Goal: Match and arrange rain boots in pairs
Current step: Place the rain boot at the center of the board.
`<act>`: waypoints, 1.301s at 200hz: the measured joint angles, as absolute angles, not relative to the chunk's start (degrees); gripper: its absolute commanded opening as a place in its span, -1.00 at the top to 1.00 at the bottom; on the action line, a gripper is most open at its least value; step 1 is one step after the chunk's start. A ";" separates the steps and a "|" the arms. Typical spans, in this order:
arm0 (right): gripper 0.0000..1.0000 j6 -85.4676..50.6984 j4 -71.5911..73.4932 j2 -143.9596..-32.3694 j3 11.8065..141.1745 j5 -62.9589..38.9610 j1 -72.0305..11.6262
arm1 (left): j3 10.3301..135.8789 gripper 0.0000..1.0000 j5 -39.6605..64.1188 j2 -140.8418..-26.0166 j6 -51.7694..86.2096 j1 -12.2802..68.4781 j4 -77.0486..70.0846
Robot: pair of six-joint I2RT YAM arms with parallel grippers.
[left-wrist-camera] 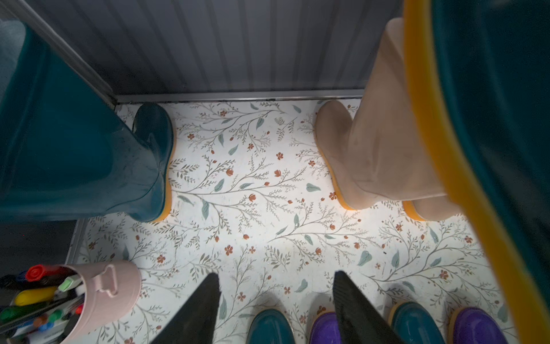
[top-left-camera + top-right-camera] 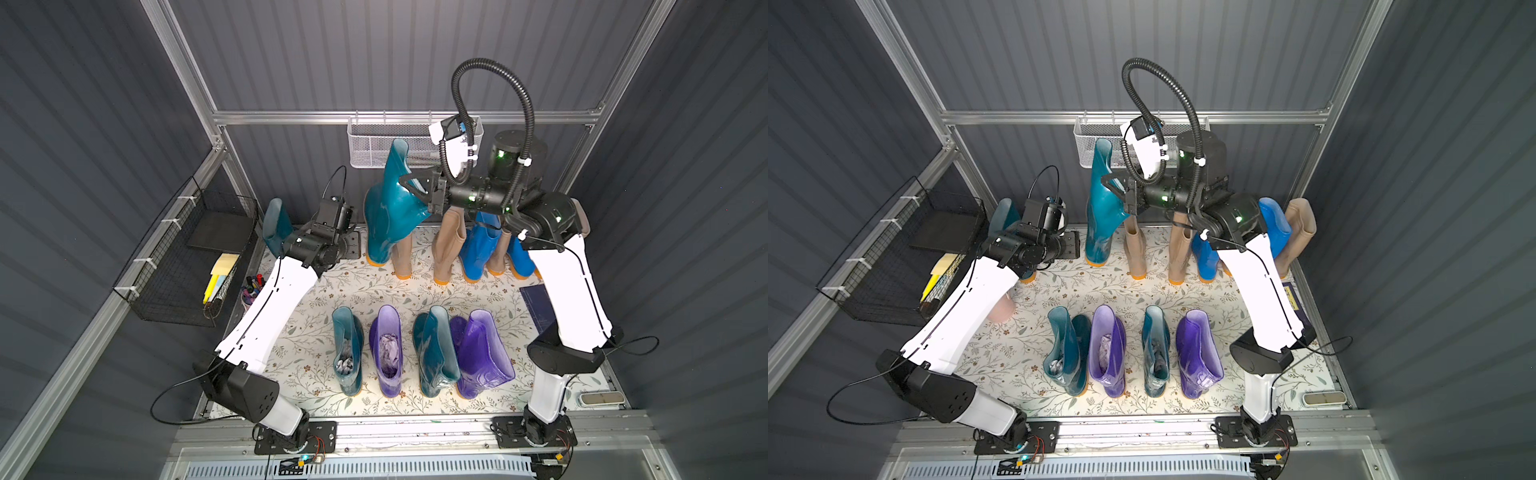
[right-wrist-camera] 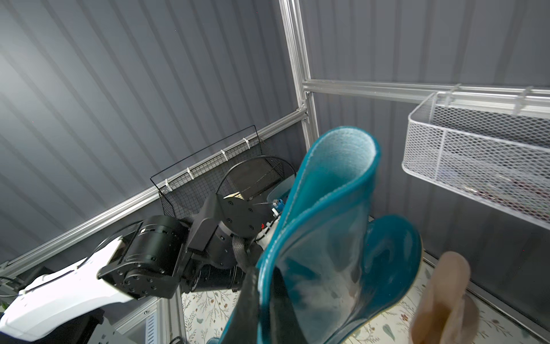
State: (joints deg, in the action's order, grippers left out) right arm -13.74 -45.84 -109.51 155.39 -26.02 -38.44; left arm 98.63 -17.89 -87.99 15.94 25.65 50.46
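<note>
While my right gripper [image 2: 415,192] is clamped on the soft shaft of the teal boot [image 2: 388,216], it hangs tilted over the back row beside a beige boot [image 2: 402,253]. Glossy rubber looks slippery, probably foot-heavy; pinching the shaft wall suits. My left gripper [image 1: 275,275] hovers apart, empty.

The left arm [image 2: 270,307] was stretched forward from its base toward the back left corner, with its wrist [image 2: 320,241] bent downward. The left gripper [image 1: 276,274] was pointed down, its jaws set apart with nothing between them. The right arm [image 2: 569,282] was raised high and folded at the elbow, with its wrist [image 2: 486,195] turned level toward the left. The right gripper [image 2: 409,187] was clamped on the shaft of a lifted dark teal boot [image 2: 390,208].
</note>
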 measured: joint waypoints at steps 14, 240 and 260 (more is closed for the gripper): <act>1.00 -14.24 -45.28 -111.28 155.41 -26.37 -38.46 | 98.63 -0.25 -18.31 -87.94 16.23 24.93 51.27; 1.00 -15.25 -41.43 -123.76 131.68 -13.93 -42.96 | 92.18 -0.29 -11.79 -84.36 15.53 19.73 50.96; 1.00 -15.70 -39.90 -125.51 132.38 -13.67 -42.96 | 92.14 -0.29 -11.00 -84.36 15.75 19.73 50.76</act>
